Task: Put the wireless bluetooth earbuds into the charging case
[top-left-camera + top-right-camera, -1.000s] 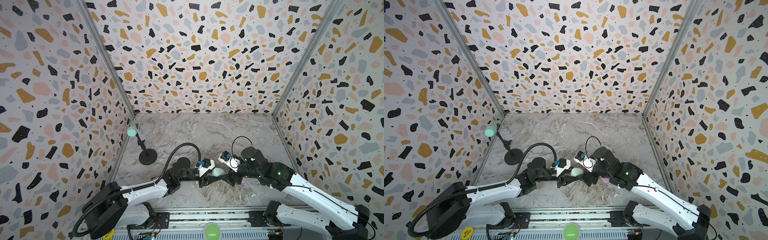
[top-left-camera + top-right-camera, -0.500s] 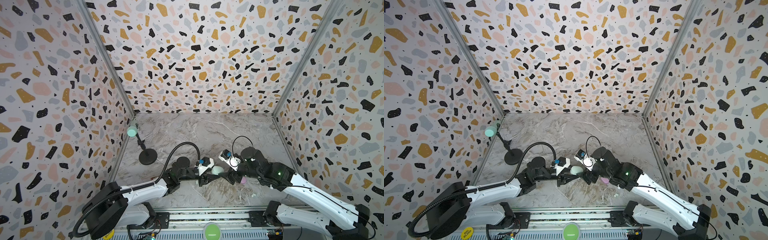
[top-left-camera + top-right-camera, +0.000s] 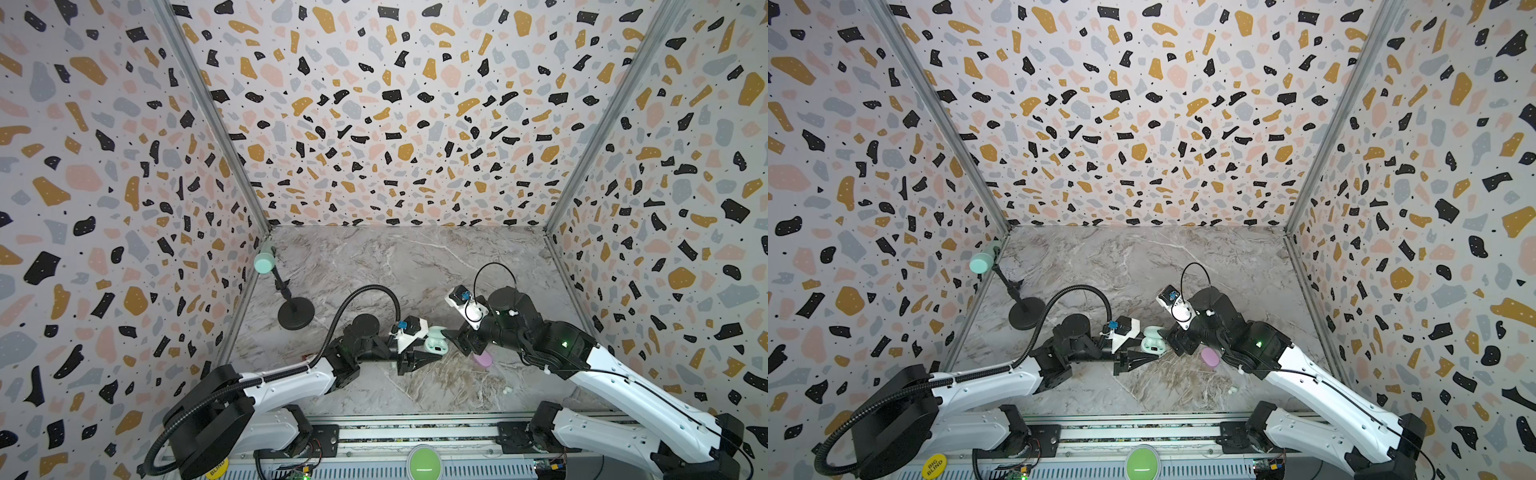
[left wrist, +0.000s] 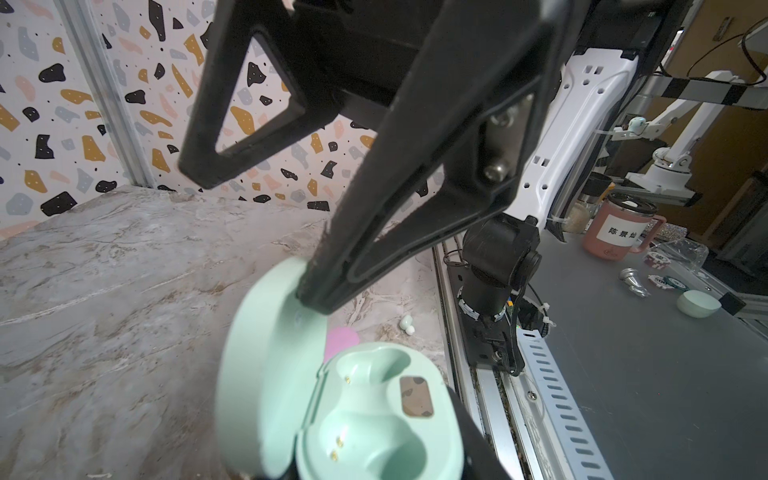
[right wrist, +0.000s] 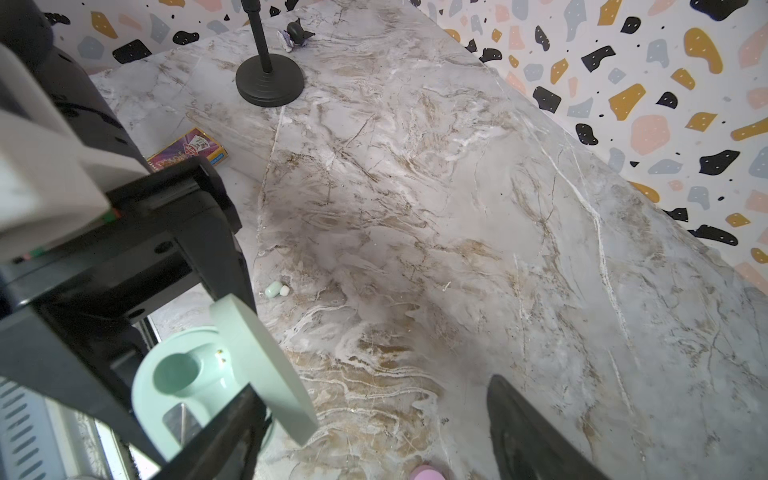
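Left wrist view: the mint-green oval plastic charging case (image 4: 374,415) is open, its lid (image 4: 266,365) raised and both wells empty. The left gripper (image 3: 429,353) is clamped tight on the base of this case, near the front middle of the grey-veined marble tabletop (image 3: 374,266). Whether the base touches the marble cannot be told.

The right gripper (image 5: 372,383) is spread wide and has hold of nothing. One fingertip (image 4: 316,291) bears against the raised lid.

One pale mint-white plastic earbud (image 4: 407,325) lies loose on the marble to the right of the case, towards the front rail. A second mint-white earbud (image 5: 276,289) lies on the marble just past the case in the right wrist view. A lilac-pink oval plastic case (image 3: 483,360) lies close beside the right gripper.
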Controlling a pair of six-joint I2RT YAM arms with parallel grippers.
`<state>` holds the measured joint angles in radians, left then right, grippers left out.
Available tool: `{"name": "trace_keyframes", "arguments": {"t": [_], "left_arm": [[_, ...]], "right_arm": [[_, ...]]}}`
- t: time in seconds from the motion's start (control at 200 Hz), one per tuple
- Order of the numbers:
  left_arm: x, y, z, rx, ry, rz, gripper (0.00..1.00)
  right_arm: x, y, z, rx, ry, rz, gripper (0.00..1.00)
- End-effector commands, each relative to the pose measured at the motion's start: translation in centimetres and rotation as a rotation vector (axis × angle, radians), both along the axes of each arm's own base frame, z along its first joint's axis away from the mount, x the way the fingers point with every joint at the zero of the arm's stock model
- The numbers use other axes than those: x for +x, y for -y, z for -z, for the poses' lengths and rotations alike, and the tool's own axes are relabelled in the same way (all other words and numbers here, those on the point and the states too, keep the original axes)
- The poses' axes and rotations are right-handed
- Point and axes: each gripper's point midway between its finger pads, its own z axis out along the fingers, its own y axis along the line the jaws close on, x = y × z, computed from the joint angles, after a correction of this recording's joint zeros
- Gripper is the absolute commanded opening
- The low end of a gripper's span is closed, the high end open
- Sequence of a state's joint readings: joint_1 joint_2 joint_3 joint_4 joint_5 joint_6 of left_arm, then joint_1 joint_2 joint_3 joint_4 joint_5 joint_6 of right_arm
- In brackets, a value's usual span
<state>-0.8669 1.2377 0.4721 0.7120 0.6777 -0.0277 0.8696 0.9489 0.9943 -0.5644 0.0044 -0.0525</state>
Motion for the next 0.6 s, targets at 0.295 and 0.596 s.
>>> {"name": "trace_keyframes", "arguments": {"t": [0.295,0.596], "left_arm": [[1.4,-0.7,-1.8,-0.083,0.056,-0.083,0.25],[2.9,-1.3,-1.9,-0.09,0.056,-0.147,0.25]], "right_arm": [[-0.8,0.6,-1.2,0.106,-0.109,-0.001,0.9],[-0.4,3.5,-0.9,0.22,-0.232,0.205,0.99]]}}
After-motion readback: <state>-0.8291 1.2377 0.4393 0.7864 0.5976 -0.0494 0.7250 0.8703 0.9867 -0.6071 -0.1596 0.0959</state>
